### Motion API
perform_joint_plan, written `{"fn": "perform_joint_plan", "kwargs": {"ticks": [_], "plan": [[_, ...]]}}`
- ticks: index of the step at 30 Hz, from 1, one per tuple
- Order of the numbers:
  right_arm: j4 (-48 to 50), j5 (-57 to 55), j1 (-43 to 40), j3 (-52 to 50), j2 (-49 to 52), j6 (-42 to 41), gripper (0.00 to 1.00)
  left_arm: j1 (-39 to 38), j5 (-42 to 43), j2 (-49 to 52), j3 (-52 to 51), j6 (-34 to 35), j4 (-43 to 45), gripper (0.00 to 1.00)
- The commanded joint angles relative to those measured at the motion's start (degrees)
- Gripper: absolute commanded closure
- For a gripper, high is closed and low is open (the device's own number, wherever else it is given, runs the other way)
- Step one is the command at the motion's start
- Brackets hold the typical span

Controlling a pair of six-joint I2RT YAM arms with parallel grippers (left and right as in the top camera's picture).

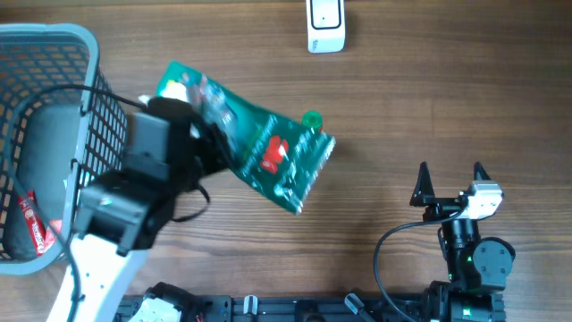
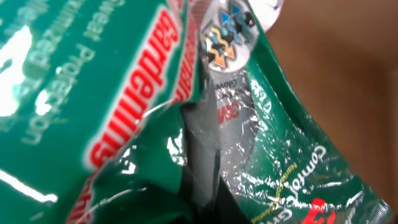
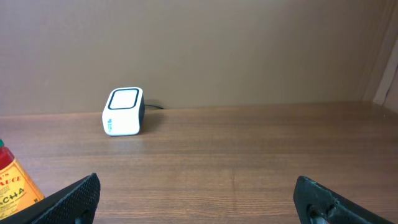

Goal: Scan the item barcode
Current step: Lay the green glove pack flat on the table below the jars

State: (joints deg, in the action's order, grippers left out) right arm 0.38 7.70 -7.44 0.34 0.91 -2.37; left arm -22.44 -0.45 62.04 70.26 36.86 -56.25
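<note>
At far left sits one grey wire basket (image 1: pixel 54 34), red and pink goods inside. Beside it the left pincer (image 1: pixel 207 134), clamped tight, grips one green foil packet (image 1: pixel 268 156) by its middle and holds it slanted over the wooden table (image 1: pixel 402 89). In the left wrist view one grey finger (image 2: pixel 200 168) presses into the crinkled packet (image 2: pixel 93 93), whose red and white lettering fills the view. No barcode can be made out. At the packet's right edge pokes the green cap of one sauce bottle (image 1: pixel 311 117), its label showing in the right wrist view (image 3: pixel 15 180). One white scanner (image 1: pixel 324 22) stands at the table's far edge, well apart from the packet. At lower right the right pincer (image 1: pixel 450 174) gapes wide, holding nothing.
</note>
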Motion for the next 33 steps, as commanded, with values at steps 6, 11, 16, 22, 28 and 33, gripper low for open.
{"fn": "perform_joint_plan", "kwargs": {"ticks": [6, 11, 16, 22, 28, 33], "plan": [[0.2, 0.3, -0.2, 0.0, -0.3, -0.6, 0.00, -9.9, -8.4, 7.3, -23.9, 37.6, 16.3, 0.96], [0.2, 0.3, -0.2, 0.0, -0.3, -0.6, 0.00, -12.8, -7.9, 16.1, -26.3, 47.1, 24.3, 0.96], [0.2, 0.3, -0.2, 0.0, -0.3, -0.7, 0.00, -13.3, -6.6, 19.1, -26.1, 54.1, 25.9, 0.00], [0.2, 0.3, -0.2, 0.0, -0.3, -0.6, 0.00, -13.3, -4.2, 11.0, -18.3, 52.9, 22.1, 0.00], [0.2, 0.3, -0.2, 0.0, -0.3, -0.7, 0.00, -13.3, -5.9, 1.9, -13.7, 46.9, 22.1, 0.00], [0.2, 0.3, -0.2, 0.0, -0.3, -0.7, 0.00, -13.3, -6.1, -1.0, -13.7, 44.7, 21.3, 0.00]]}}
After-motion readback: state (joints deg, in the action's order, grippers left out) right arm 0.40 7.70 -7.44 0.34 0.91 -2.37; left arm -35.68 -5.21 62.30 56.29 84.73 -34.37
